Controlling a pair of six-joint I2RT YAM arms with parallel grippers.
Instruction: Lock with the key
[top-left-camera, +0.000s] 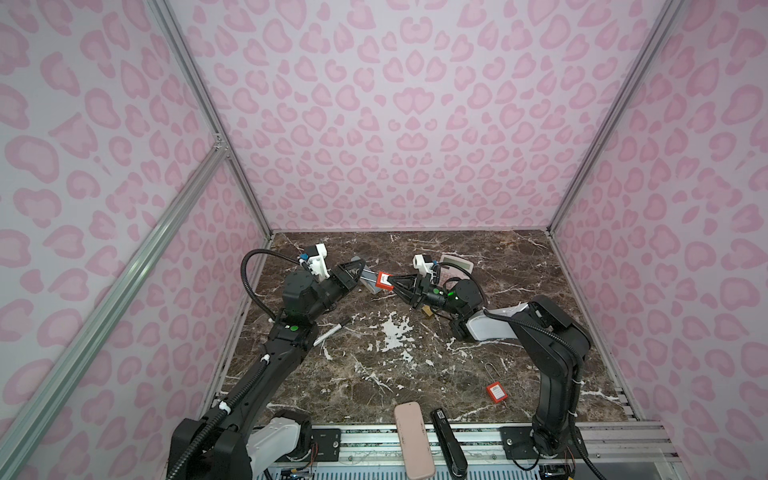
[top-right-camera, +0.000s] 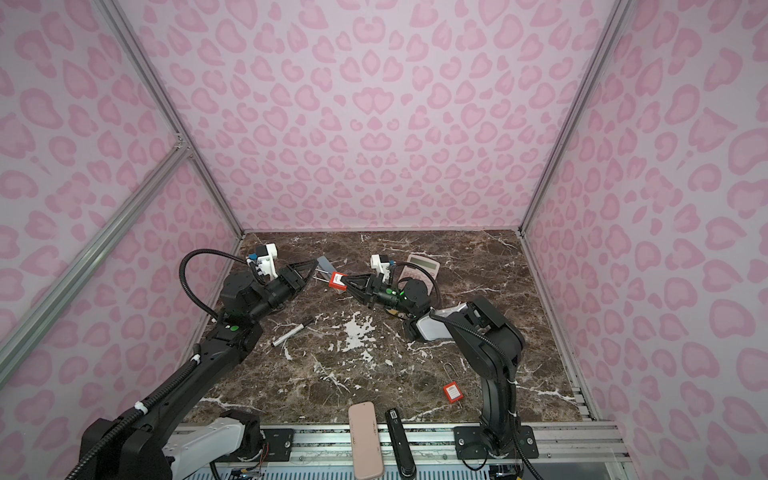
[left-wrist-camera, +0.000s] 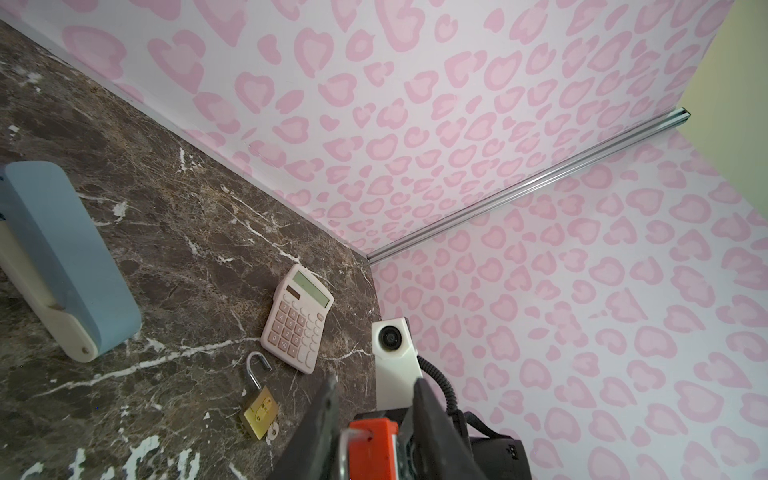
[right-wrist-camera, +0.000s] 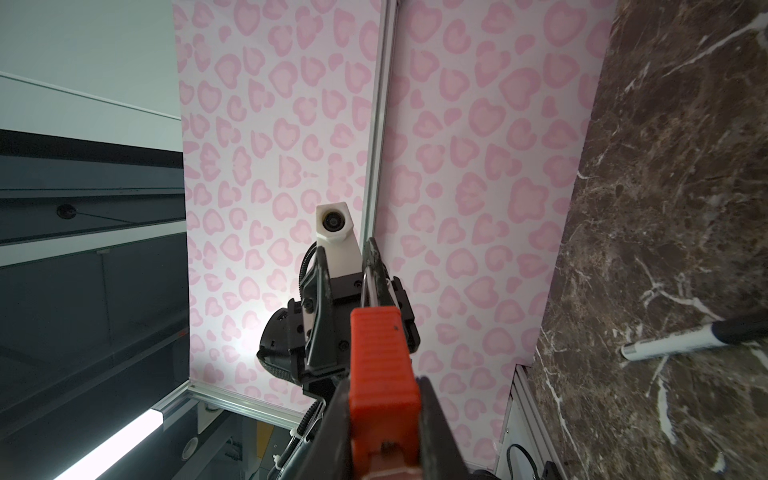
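so the right gripper (top-left-camera: 394, 284) is clamped on the body of the red padlock (top-left-camera: 384, 281), which looks lifted off the tabletop (top-left-camera: 415, 374), a bit left of the middle of its far edge. the lock's long axis runs roughly along that far edge, with the shackle (right-wrist-camera: 367, 282) end pointing straight at the left gripper (top-left-camera: 358, 272). that one's jaws look parted, the shackle sitting between them right by one finger (right-wrist-camera: 372, 259). can't spot a key in this lock tbh, so my guess is the next move is pinching that shackle
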